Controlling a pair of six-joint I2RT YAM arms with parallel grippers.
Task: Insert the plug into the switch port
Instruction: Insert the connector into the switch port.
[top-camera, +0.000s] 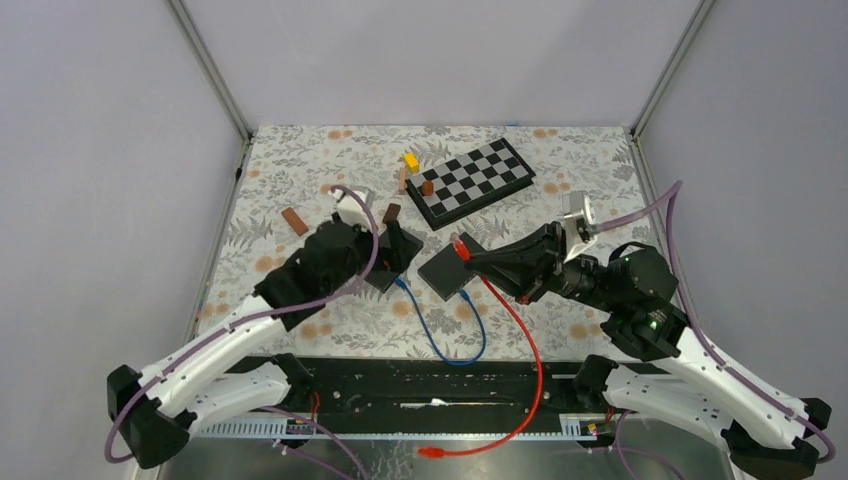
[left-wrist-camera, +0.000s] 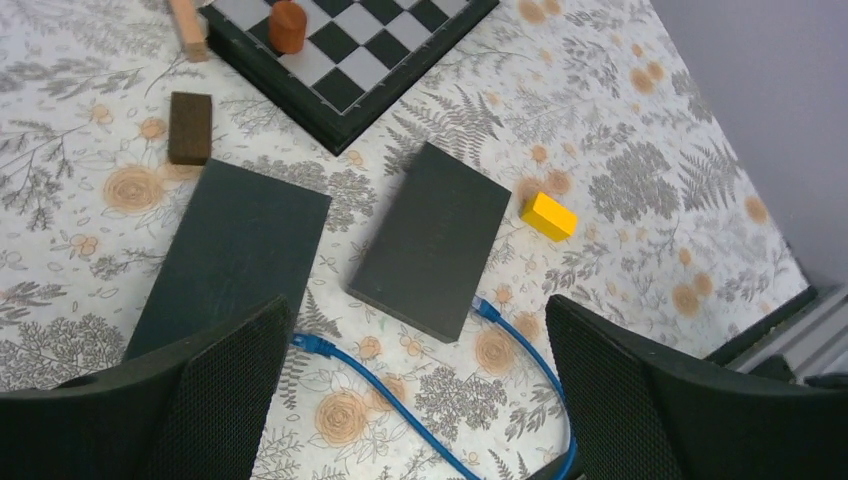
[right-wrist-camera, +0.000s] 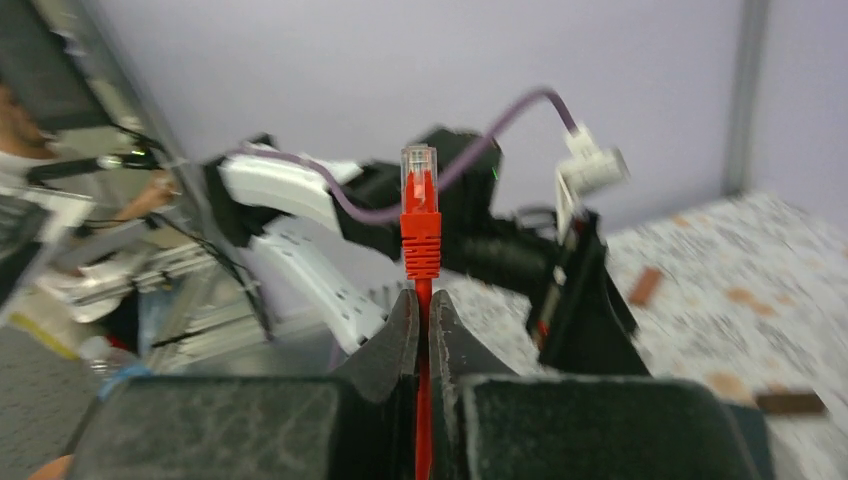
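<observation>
Grey-walled cell, floral-print table (top-camera: 300, 150), two arms bolted at the near edge. Pictured with a red patch cable (top-camera: 512, 330) pinched just behind its plug (top-camera: 460, 246) in the right claw (right-wrist-camera: 424, 305), fingers pressed flat together on the cord. Plug held clear of the table, roughly over the far corner of the right-hand network switch (top-camera: 445, 272) near the table's middle. Long axis in line with the fingers, clear tip leading, aimed toward the table's left edge and the opposite arm. Likely target just below and slightly nearward of that tip, so right arm plainly the nearer. Ports themselves out of sight. Judging by the blue patch cable (left-wrist-camera: 400, 395), both ends butted against the switches' near edges, probably set along those edges; hence a likely need to swing the plug round to face the far edge, then lower it. Left claw (left-wrist-camera: 416, 315) spread wide and empty, hovering above the left-hand network switch (left-wrist-camera: 240, 250).

Counted: two switches, two cables, one chessboard (top-camera: 480, 175) toward the far edge, one rust-coloured cylinder (left-wrist-camera: 287, 25) on it, one pale wooden stick (left-wrist-camera: 187, 28) beside it, two brown blocks (top-camera: 295, 221) on the cloth. One yellow block (top-camera: 411, 160) off the chessboard's far-left corner from above, and a yellow block (left-wrist-camera: 548, 216) beside the right-hand switch from the left wrist. Not the same block.
</observation>
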